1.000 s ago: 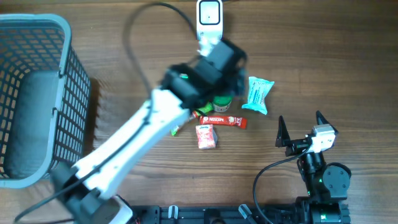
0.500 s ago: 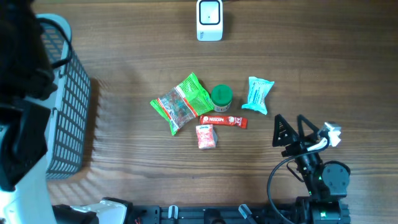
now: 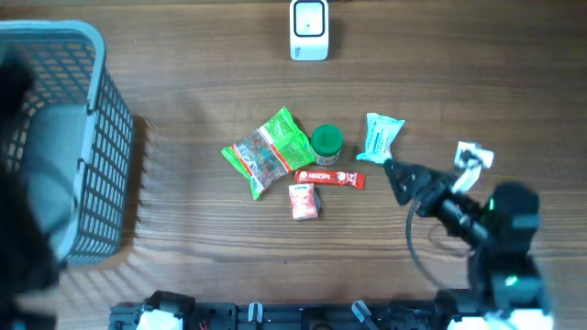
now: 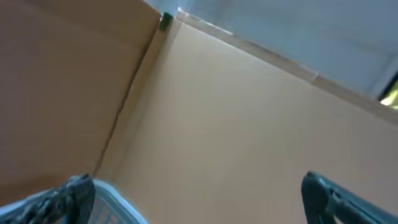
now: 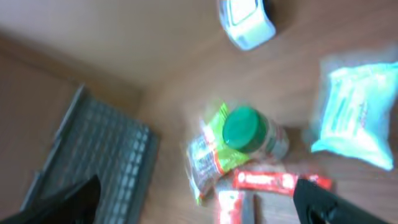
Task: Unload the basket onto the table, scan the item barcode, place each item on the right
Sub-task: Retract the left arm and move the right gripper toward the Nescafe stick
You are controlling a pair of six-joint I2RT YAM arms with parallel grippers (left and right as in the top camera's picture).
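1. Your right gripper (image 5: 196, 182) is spread wide and empty, near the teal packet (image 3: 379, 139).
2. Your left gripper (image 4: 196, 183) is spread wide too, holding nothing.
3. The green-lidded jar (image 3: 326, 144) and the other items lie clustered on the table (image 3: 477, 64), well apart from the scanner (image 3: 309, 29).

The brown wooden table (image 3: 477, 73) holds a grey-blue plastic basket (image 3: 92, 147) on its left side. A white boxy scanner (image 3: 310, 29) sits near the far edge. In the middle lie a green and clear snack bag (image 3: 266, 151), a small jar with a green lid (image 3: 326, 142) just beside it, a long red stick packet (image 3: 328, 178), a small pink-red packet (image 3: 304, 201) and a light blue soft pack (image 3: 380, 139).
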